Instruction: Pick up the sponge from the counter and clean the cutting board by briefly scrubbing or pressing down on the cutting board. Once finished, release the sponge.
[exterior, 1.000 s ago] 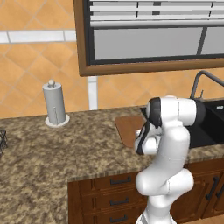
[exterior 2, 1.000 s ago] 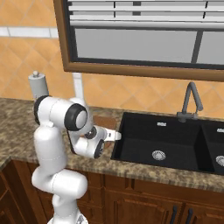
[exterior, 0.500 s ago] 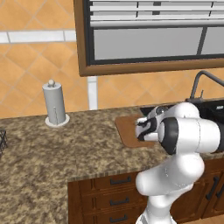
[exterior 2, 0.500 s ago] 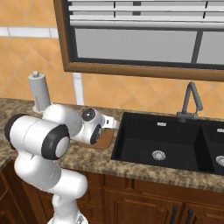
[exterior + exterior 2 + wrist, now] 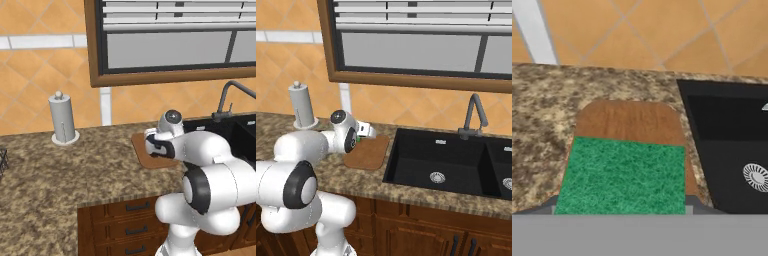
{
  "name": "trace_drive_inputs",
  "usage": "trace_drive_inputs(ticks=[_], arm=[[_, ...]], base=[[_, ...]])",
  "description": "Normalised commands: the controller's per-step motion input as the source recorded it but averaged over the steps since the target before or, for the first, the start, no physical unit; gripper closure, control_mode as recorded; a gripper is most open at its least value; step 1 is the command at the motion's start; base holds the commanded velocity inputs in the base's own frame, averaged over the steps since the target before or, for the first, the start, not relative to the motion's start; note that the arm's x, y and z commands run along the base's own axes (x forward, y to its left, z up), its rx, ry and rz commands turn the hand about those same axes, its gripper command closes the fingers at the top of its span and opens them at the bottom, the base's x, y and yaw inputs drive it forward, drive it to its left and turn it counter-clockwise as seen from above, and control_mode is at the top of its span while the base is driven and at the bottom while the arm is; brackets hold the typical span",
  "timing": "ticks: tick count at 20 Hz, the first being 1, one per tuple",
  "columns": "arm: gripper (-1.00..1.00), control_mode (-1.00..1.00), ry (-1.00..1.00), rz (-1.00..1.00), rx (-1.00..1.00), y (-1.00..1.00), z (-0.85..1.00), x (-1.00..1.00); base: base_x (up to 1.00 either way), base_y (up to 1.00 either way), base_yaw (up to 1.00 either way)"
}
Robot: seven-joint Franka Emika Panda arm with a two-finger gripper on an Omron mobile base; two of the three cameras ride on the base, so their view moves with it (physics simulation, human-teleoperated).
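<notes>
Over cutting board (image 5: 627, 120), arm bent low, fingers (image 5: 360, 136) pinching sponge (image 5: 623, 175).

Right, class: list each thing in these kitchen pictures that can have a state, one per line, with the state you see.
sponge: green face up, held in the end effector, over the cutting board
end effector: shut on the sponge
cutting board: flat on the counter beside the sink
counter: bears the board
sink: dry, nothing in it
faucet: not running
paper towel holder: upright
</notes>
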Motion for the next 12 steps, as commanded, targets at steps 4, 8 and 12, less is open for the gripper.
trace_drive_inputs(ticks=[4,8,12], arm=[[1.0,-1.0,0.18,0.0,0.0,0.8,0.0,-0.36],[1.0,-1.0,0.19,0.03,0.07,0.89,-0.09,-0.16],[1.0,-1.0,0.17,0.04,0.13,0.91,-0.29,-0.12]], base=[[0.0,0.0,0.0],[0.0,0.0,0.0],[0.0,0.0,0.0]])
